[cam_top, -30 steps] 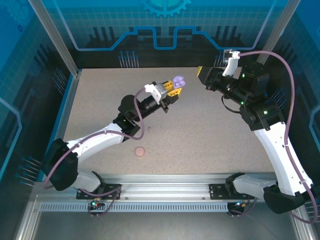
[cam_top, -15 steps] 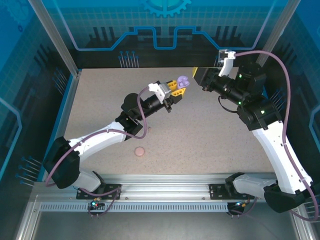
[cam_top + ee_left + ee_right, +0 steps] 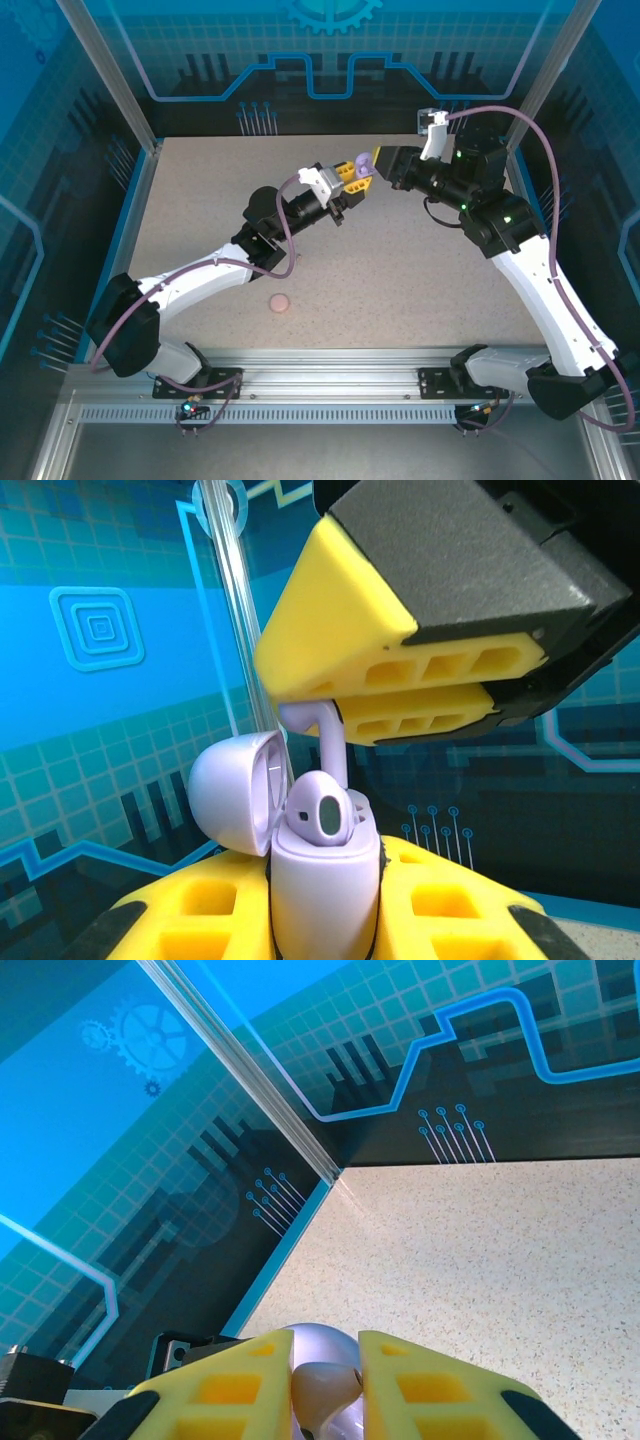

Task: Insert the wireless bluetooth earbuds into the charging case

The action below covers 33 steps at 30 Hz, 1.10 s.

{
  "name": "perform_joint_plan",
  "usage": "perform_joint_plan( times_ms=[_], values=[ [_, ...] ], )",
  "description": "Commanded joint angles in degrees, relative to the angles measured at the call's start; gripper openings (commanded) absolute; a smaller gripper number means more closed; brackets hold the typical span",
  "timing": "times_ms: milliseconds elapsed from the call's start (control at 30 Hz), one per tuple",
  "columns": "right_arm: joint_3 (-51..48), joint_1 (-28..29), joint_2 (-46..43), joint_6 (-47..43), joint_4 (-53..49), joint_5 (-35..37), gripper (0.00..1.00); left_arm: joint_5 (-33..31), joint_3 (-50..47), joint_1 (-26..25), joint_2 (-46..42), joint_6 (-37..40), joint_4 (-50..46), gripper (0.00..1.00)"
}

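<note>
L gripper [image 3: 352, 174]: raised over the table [image 3: 400, 270], mid-rear; yellow jaws clamped on sides of the lilac charging case [image 3: 325, 890], which is held upright.
Case lid [image 3: 230, 805]: flipped open, leaning left in L wrist view.
R gripper [image 3: 310, 702]: just above the case, nose to nose w/ L gripper in top view; jaws pinching head of an earbud [image 3: 320, 815].
Earbud: pale lilac, head up in R fingers, stem pointing down at the case mouth; can't tell if fully seated.
Pink disc [image 3: 280, 302]: flat on table toward front edge, well apart from both grippers.
</note>
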Motion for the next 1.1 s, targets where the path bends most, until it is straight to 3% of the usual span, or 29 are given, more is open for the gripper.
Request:
perform_joint_plan(
  times_ms=[0, 467, 867, 967, 1067],
  values=[
    [-0.7, 0.8, -0.2, -0.5, 0.4, -0.9, 0.22, 0.7, 1.8, -0.4, 0.7, 0.9, 1.1, 0.0],
    [-2.7, 1.0, -1.0, -1.1, -1.3, -0.9, 0.21, 0.6, 2.0, -0.4, 1.1, 0.5, 1.4, 0.0],
    [-0.8, 4.3, 0.1, -5.6, -5.3, 4.0, 0.19, 0.2, 1.9, -0.4, 0.9, 0.7, 1.5, 0.0],
    [-1.0, 5.1, 0.4, -5.7, -5.9, 5.1, 0.23, 0.1, 1.9, -0.4, 0.8, 0.6, 1.4, 0.0],
    [-0.4, 5.1, 0.4, -5.5, -6.6, 6.5, 0.33, 0.1, 1.6, -0.4, 0.6, 0.4, 1.4, 0.0]
  ],
)
